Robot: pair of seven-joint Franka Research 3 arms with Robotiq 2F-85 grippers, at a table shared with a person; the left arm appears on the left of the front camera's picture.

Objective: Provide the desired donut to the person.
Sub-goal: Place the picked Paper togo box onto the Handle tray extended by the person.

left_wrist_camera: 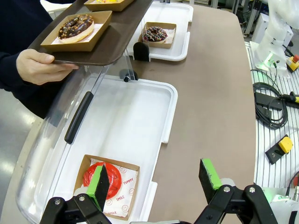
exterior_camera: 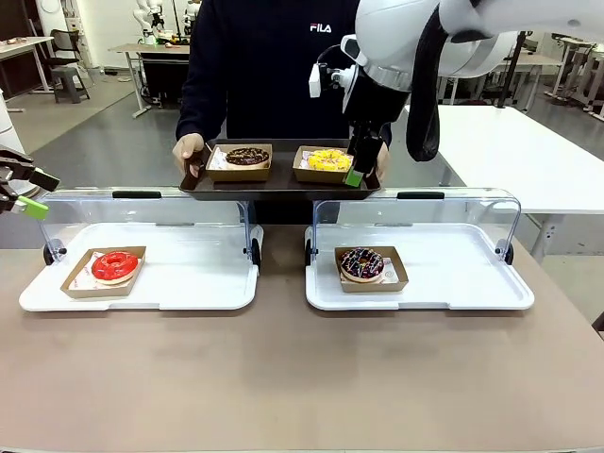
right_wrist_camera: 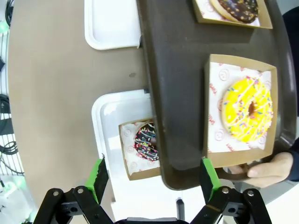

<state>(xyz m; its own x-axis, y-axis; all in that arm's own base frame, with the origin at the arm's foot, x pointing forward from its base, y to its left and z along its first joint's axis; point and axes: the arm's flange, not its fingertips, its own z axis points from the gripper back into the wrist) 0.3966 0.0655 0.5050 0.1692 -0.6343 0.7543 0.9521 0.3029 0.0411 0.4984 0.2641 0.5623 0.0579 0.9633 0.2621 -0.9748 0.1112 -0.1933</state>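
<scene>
You will find the brown counter (exterior_camera: 283,377) carrying two white display trays with clear lids swung up: the left tray (exterior_camera: 179,283) sits toward the counter's left edge, the right tray (exterior_camera: 453,283) toward its right edge, both nearer the far edge than the near one. Beyond the far edge stands the person (exterior_camera: 274,66) in a dark sweatshirt, holding a dark serving tray (exterior_camera: 283,181) level above that edge, one hand (exterior_camera: 189,151) gripping its left end. Note your right arm reaching across the middle; its right tool (exterior_camera: 361,175) hangs at the serving tray's right end with its jaws spread wide and nothing between them, just beside the yellow sprinkled donut (exterior_camera: 328,159). That donut, the item delivered, lies in its cardboard box on the right half of the serving tray; in the right wrist view it rests flat, clear of both green pads (right_wrist_camera: 98,177). A chocolate donut (exterior_camera: 247,156) in a like box occupies the serving tray's left half. Your left tool (exterior_camera: 24,193) sits at the counter's far-left corner, jaws likewise wide and empty, above the left tray. On the left tray a red-glazed donut (exterior_camera: 115,266) lies boxed near its left end. On the right tray a dark donut with coloured sprinkles (exterior_camera: 362,263) lies boxed near its left end.
</scene>
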